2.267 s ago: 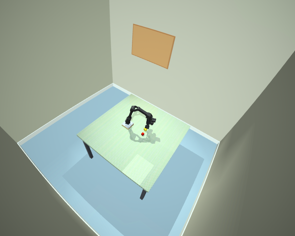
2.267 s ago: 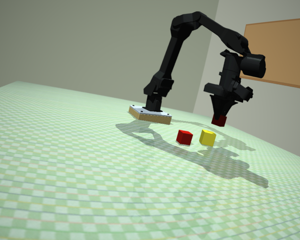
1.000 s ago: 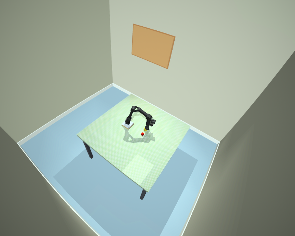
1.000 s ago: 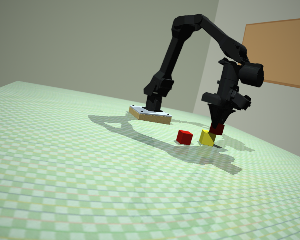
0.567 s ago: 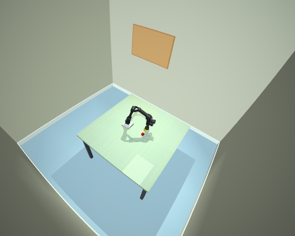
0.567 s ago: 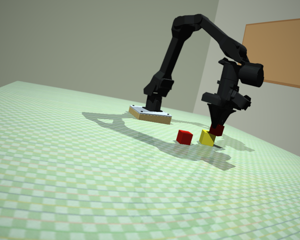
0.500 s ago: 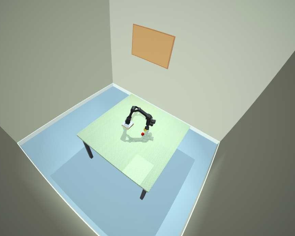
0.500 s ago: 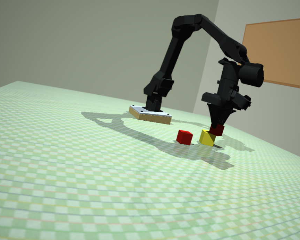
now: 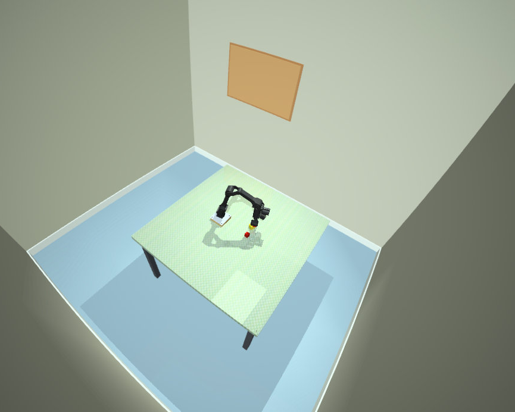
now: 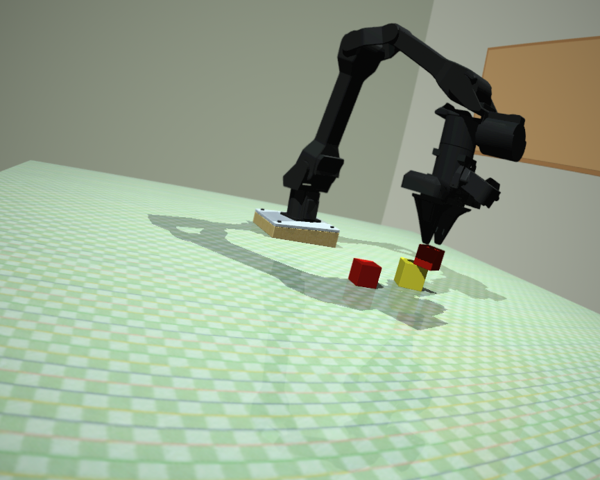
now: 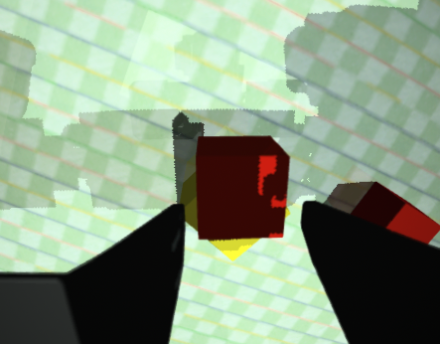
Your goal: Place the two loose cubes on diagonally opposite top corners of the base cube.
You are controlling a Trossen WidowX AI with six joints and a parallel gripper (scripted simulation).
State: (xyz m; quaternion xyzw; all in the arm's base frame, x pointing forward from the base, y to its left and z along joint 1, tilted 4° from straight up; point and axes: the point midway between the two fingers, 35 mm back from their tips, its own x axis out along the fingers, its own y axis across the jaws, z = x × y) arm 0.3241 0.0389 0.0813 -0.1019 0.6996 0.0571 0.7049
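Observation:
The yellow base cube (image 10: pixel 409 275) (image 11: pixel 233 250) (image 9: pixel 250 227) stands on the table. A dark-shaded red cube (image 10: pixel 429 257) (image 11: pixel 236 199) rests on its top, towards the right in the exterior view, overhanging that side; it looks about level. Its exact contact with the base top is hidden. The other red cube (image 10: pixel 364 273) (image 11: pixel 414 224) (image 9: pixel 246 234) sits on the table, left of the yellow cube in the exterior view, apart from it. My gripper (image 10: pixel 432 243) (image 11: pixel 243 214) is open and points down, its tips just above the upper red cube, with gaps on both sides in the wrist view.
The arm's mounting block (image 10: pixel 302 235) (image 9: pixel 220 218) stands behind and left of the cubes in the exterior view. The checked table (image 9: pixel 195 248) (image 10: pixel 186 361) carries shadows of the arm. A brown board (image 9: pixel 264 81) (image 10: pixel 553 103) hangs on the wall.

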